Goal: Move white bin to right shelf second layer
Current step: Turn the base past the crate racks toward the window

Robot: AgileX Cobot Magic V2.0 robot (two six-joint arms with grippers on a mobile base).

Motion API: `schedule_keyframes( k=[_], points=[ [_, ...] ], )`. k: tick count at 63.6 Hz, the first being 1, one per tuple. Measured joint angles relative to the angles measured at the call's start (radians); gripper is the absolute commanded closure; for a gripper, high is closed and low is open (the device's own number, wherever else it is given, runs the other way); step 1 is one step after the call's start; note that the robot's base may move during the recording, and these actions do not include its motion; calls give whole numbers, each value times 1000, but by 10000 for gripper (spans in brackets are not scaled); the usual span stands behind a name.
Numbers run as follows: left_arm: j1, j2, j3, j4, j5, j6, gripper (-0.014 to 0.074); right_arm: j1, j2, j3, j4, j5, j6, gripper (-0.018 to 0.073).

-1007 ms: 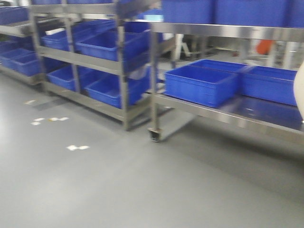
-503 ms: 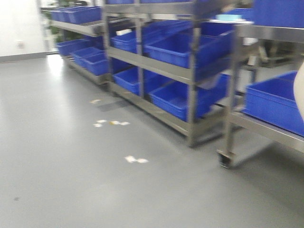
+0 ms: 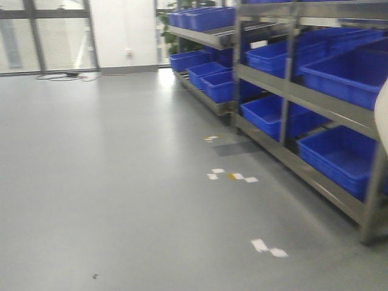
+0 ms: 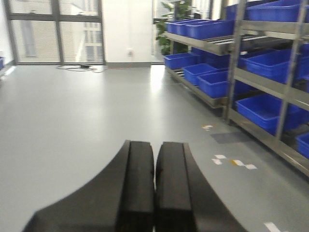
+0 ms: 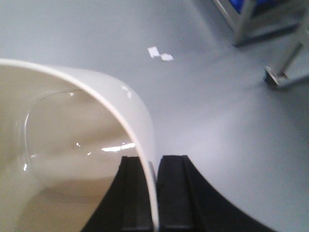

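White bin (image 5: 72, 125) is being pinched by its wall in the right gripper (image 5: 153, 188), with the tub body lying left of the fingers. The left gripper (image 4: 155, 193) is being held pressed together, empty. Steel racks (image 3: 321, 104) are being seen to the right; the target layer cannot be told.

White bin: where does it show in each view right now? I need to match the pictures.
Front view: the white bin is a pale sliver at the right edge, mid-height.
Left wrist view: not in it; only the shut left gripper shows at the bottom.
Right wrist view: it fills the left half, its wall pinched in the right gripper.
Shared landmark: the white floor marks beside the racks, seen in all three views.
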Motion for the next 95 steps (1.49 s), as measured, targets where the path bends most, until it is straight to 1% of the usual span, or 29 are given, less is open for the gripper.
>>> schedule_keyframes(
  k=[95],
  points=[
    [0,0,0,0,0,0,512,0,0,2,0,0,0,509]
  ],
)
